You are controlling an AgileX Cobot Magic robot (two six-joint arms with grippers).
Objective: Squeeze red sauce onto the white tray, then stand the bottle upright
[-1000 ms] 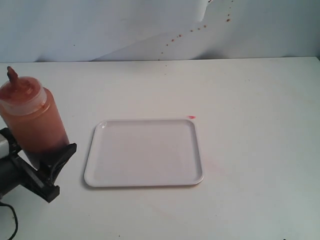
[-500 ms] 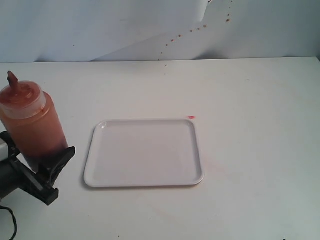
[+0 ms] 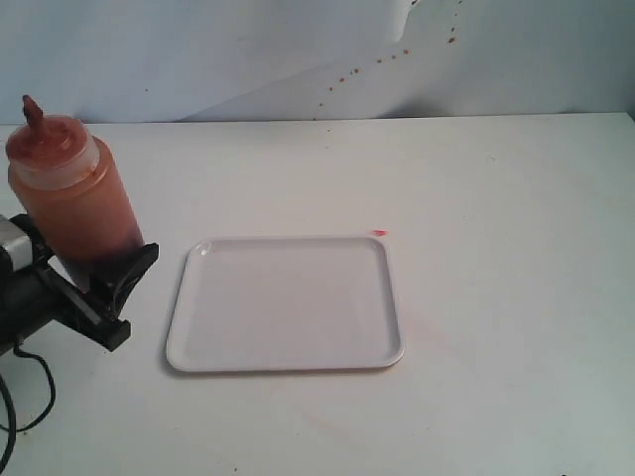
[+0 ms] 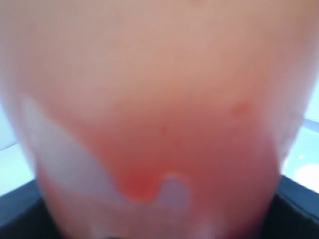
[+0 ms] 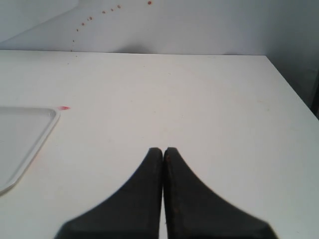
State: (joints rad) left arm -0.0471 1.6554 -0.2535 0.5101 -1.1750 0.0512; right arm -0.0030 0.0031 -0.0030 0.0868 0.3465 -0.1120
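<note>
We see the left gripper [image 3: 104,278] clamped around the lower body of the bottle [image 3: 67,193]. The bottle stands nearly upright over the left end of the table [image 3: 496,248], beside the white tray [image 3: 288,362] but not touching it. No sauce shows on the tray.

We judge the bottle fairly heavy, since red sauce [image 4: 144,184] fills much of it. Its translucent wall looks soft and possibly slick. A low, mid-body hold suits squeezing, though too firm a pinch could spurt sauce from the nozzle [image 3: 33,107].

The right gripper [image 5: 163,152] has its jaws pressed together on nothing.
</note>
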